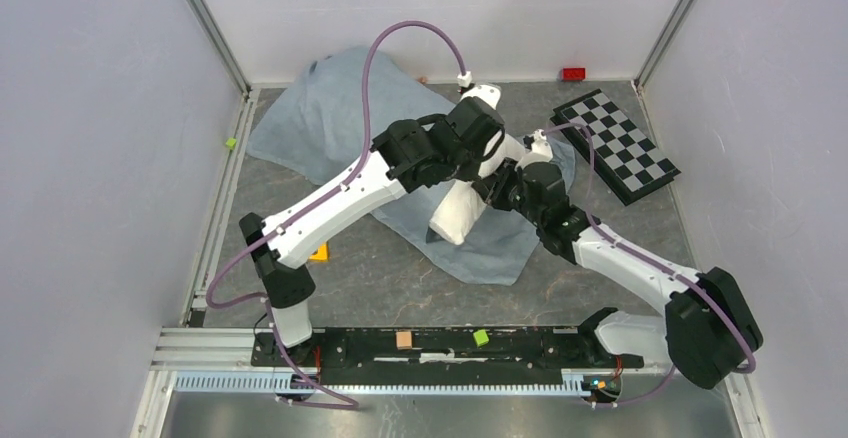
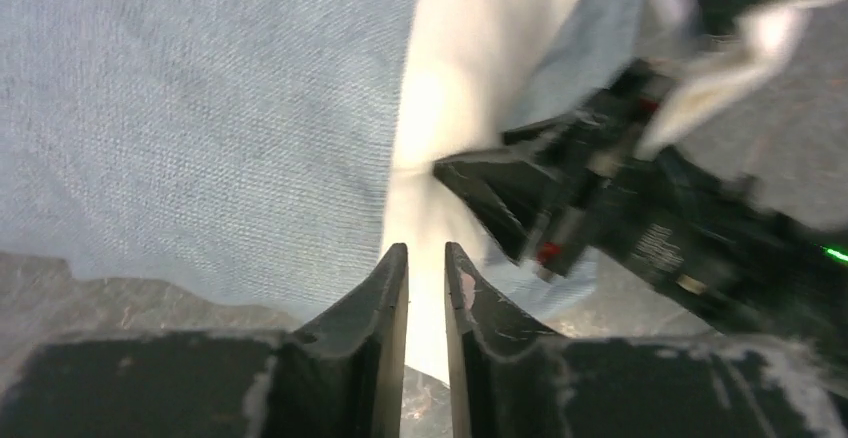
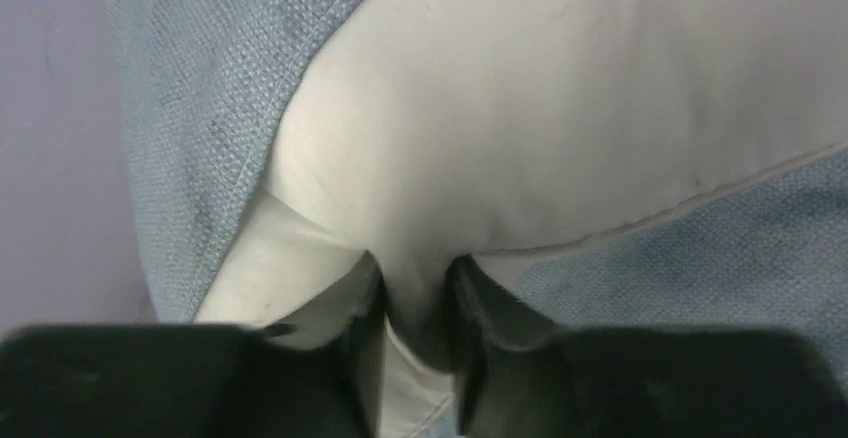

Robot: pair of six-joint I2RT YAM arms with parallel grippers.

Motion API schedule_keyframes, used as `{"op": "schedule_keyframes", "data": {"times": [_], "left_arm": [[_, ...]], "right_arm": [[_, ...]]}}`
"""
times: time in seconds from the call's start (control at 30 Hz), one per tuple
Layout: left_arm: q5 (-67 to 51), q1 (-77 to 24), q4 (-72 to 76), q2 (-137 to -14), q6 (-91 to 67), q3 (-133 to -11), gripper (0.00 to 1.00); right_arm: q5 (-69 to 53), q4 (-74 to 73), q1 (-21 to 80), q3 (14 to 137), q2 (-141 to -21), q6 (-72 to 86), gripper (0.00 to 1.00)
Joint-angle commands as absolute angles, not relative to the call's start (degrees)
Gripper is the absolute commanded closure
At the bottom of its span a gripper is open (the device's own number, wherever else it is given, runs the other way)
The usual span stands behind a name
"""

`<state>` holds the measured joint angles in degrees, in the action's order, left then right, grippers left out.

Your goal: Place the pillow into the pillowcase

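Pillow (image 3: 560, 108) is pinched in my right claw (image 3: 415, 288); left claw (image 2: 425, 253) narrow, its grip I cannot tell. Better push slowly into the pillowcase (image 1: 320, 118), toward the table (image 1: 400, 278) far-left corner.

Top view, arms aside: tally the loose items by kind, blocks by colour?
pillow: 1
pillowcase: 1
checkered board: 1
green blocks: 2
red block: 1
orange piece: 1
tan block: 1
Total: 8

The pillowcase (image 3: 190, 78) is showing a coarse, matt woven cloth. The pillow (image 3: 560, 108) is looking like smoother matt fabric with a stitched seam. The left gripper (image 2: 426, 258) is showing matt black plastic, scuffed pale at its edges. The table (image 1: 390, 278) is looking mottled, like stone.
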<state>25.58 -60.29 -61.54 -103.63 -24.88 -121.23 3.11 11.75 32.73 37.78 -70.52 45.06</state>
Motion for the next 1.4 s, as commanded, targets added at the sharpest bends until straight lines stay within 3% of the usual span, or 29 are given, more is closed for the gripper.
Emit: {"op": "schedule_keyframes", "data": {"times": [0.0,0.1,0.17,0.27,0.37,0.6,0.7,0.73,0.83,0.93,1.1,1.27,1.3,1.37], "left_arm": [[27.1,-56.5,-57.4,-100.3,-26.1,-114.7,0.63],[28.6,-55.1,-55.1,-101.2,-23.6,-110.8,0.28],[29.8,-54.7,-55.1,-103.3,-22.4,-110.8,0.14],[32.2,-53.7,-54.8,-106.1,-21.2,-111.3,0.1],[35.9,-52.6,-54.3,-109.0,-19.6,-112.8,0.14],[31.7,-50.9,-52.8,-113.6,-15.7,-117.1,0.15],[26.9,-49.7,-54.0,-114.9,-16.9,-118.3,0.12],[26.5,-49.7,-53.5,-114.6,-17.0,-117.8,0.1],[26.7,-49.2,-53.6,-114.9,-16.8,-117.1,0.06],[29.4,-48.6,-54.2,-116.3,-16.4,-117.1,0.08],[38.9,-48.0,-54.7,-117.3,-14.5,-118.1,0.3],[42.6,-48.0,-56.4,-118.2,-12.7,-122.8,0.59],[40.9,-48.1,-56.8,-118.3,-12.7,-123.6,0.6],[36.5,-48.5,-56.5,-117.4,-13.1,-123.8,0.45]], "right_arm": [[3.6,10.9,32.3,37.0,-65.9,41.2,0.56],[2.3,13.1,32.1,33.6,-63.0,42.1,0.18],[2.3,12.6,32.0,32.9,-62.0,42.8,0.04],[0.6,15.4,31.2,30.0,-62.1,45.7,0.02],[-3.7,24.1,29.6,24.4,-63.7,51.5,0.02],[-8.2,48.8,28.3,18.8,-73.1,59.3,0.02],[-7.0,49.2,28.2,18.9,-75.7,60.0,0.17],[-7.0,49.2,28.1,18.6,-76.4,60.1,0.26],[-6.7,47.3,27.6,18.3,-77.4,60.1,0.68],[-7.3,47.0,27.0,17.6,-78.1,60.1,0.98],[-5.8,42.6,26.7,17.9,-76.7,57.6,1.0],[-4.9,38.1,26.2,19.5,-74.5,54.8,1.0],[-4.9,37.2,26.0,19.8,-74.2,54.2,1.0],[-4.8,36.5,25.9,20.0,-73.7,53.7,1.0]]}}
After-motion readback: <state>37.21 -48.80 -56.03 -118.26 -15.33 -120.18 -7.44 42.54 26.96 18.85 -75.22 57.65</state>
